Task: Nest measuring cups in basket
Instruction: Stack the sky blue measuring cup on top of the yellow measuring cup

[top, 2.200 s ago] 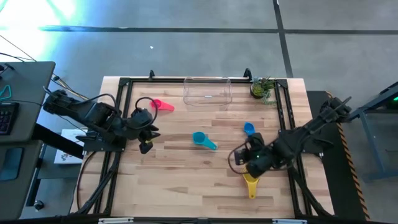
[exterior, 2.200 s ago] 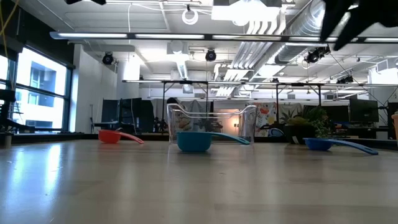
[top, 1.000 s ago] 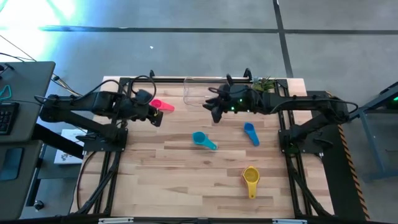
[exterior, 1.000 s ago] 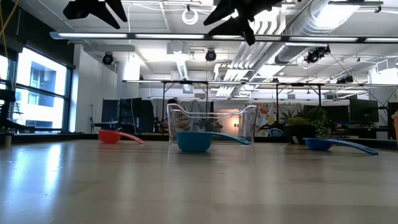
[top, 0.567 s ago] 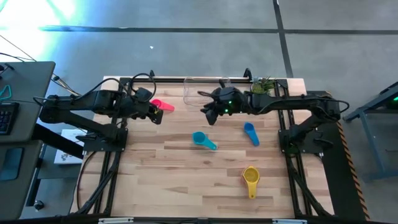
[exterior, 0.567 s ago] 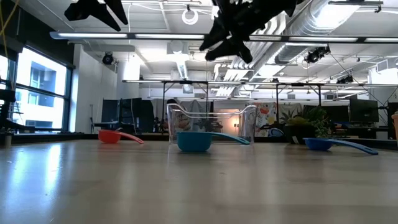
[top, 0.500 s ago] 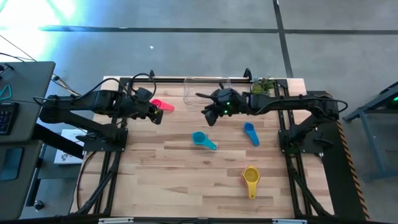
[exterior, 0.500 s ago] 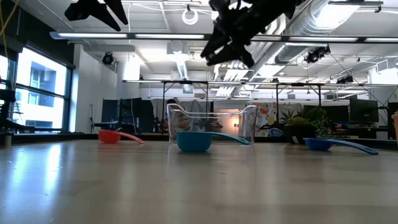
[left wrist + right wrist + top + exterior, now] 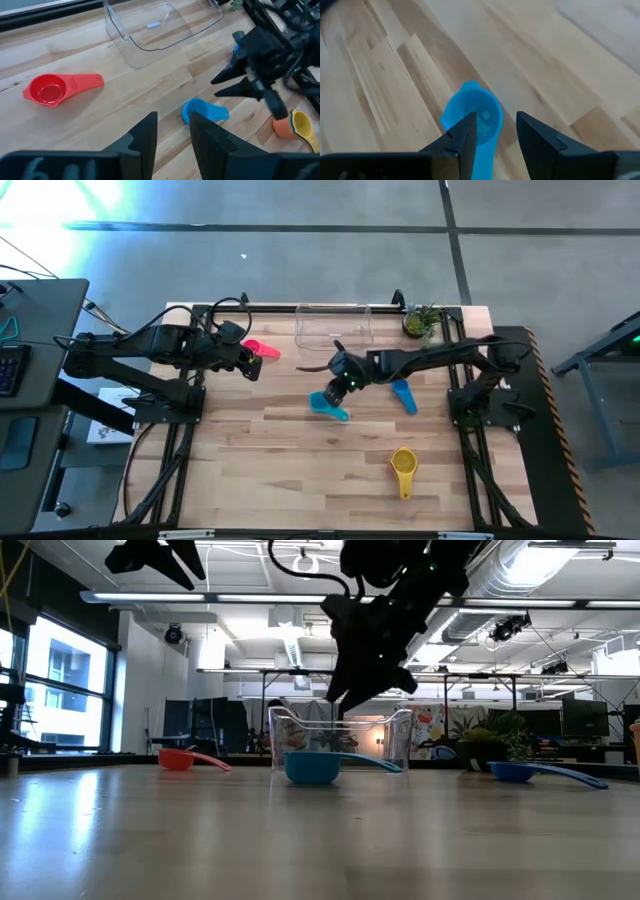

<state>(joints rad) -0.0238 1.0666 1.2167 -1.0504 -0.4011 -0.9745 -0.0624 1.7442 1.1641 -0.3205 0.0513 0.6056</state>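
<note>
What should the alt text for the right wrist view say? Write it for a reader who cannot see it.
Seen from above, the right end effector hangs open over a teal measuring cup lying on the wooden table, its two dark fingers framing the cup's bowl without touching it.

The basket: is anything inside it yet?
The basket looks empty: through its clear walls only bare floor and a small label show in the left wrist view. No cup is in it. Red cup, teal cup, blue cup and yellow cup lie on the table.
</note>
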